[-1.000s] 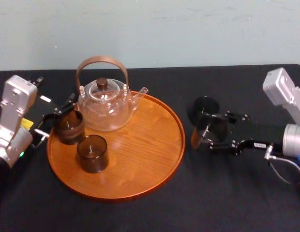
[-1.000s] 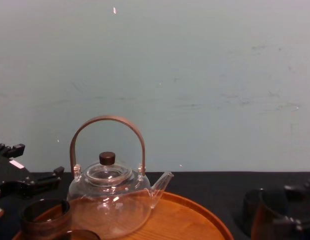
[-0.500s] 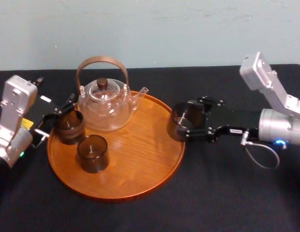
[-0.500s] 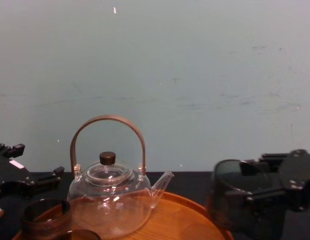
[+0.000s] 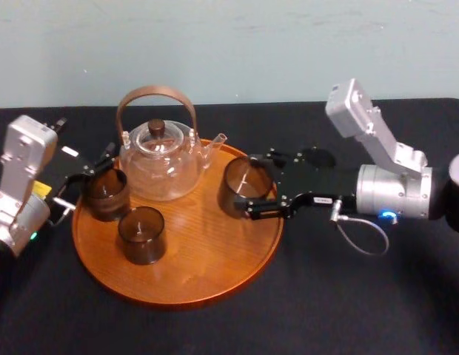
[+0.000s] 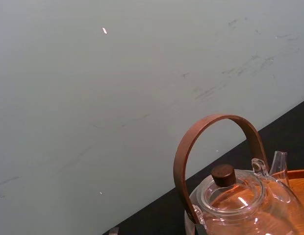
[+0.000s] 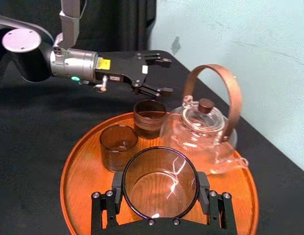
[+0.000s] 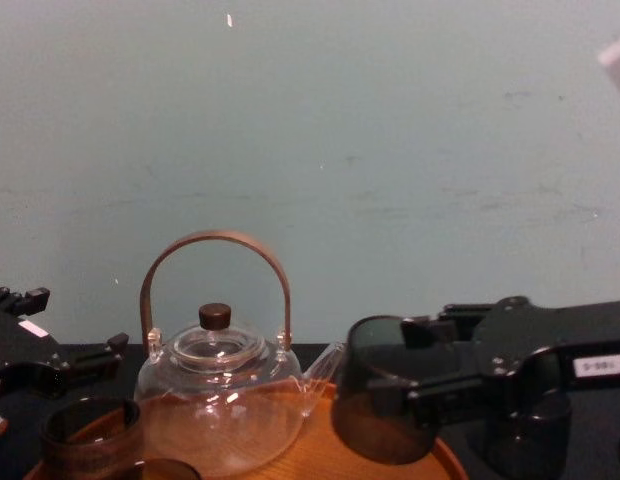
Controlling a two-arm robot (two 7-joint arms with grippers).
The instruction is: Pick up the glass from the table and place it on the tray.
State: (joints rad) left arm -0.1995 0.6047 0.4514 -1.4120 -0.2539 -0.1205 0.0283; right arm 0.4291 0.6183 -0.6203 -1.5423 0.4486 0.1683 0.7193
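The glass (image 5: pixel 246 185) is over the right side of the tray (image 5: pixel 207 255), inside the rim and close to the spout (image 5: pixel 217 140) of the teapot (image 5: pixel 159 159). It leans toward my right tool. I cannot tell if its bottom is on the wood yet.

Things could go wrong from here. If I let go while it hangs in the air, it may drop, tip or crack. If I push it farther in, it may bump the spout. Glass is smooth, so it may slip if my hold is weak.

My right tool (image 5: pixel 258 185) is clamped on the glass, one finger on each side of its wall. My left tool (image 7: pixel 161 76) waits with fingers apart, just beside a dark cup (image 5: pixel 106 194) at the tray's left edge. The tray sits on the black bench (image 5: pixel 326 296).
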